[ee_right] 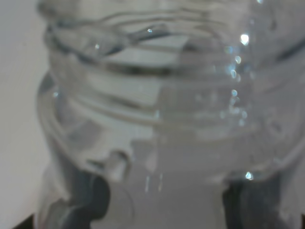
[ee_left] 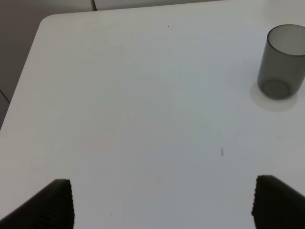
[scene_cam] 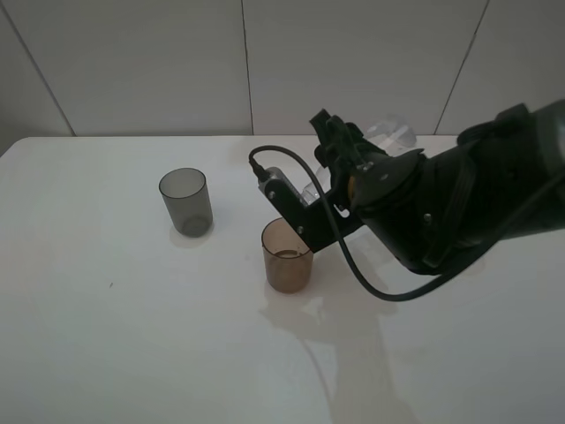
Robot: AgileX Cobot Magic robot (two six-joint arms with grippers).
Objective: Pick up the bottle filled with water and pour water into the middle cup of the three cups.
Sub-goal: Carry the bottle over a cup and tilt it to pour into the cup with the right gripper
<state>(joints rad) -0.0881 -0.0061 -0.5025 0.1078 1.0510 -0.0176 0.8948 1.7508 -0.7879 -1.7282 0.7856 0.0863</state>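
My right gripper (scene_cam: 353, 168) is shut on the clear bottle (scene_cam: 393, 134) and holds it tilted on its side, neck pointing down toward the amber-brown middle cup (scene_cam: 287, 256). The cup stands upright just below and left of the neck, with what looks like a little water at its bottom. In the right wrist view the bottle's threaded neck (ee_right: 157, 95) fills the frame, with water inside. The smoky grey cup (scene_cam: 185, 201) stands to the left and also shows in the left wrist view (ee_left: 281, 62). The mauve-purple cup is hidden. My left gripper (ee_left: 162, 205) is open and empty over bare table.
The white table (scene_cam: 132, 336) ends at a tiled wall behind. My right arm's black body and cable (scene_cam: 353, 256) hang over the table right of the amber cup. The table's far left corner (ee_left: 45, 21) shows in the left wrist view.
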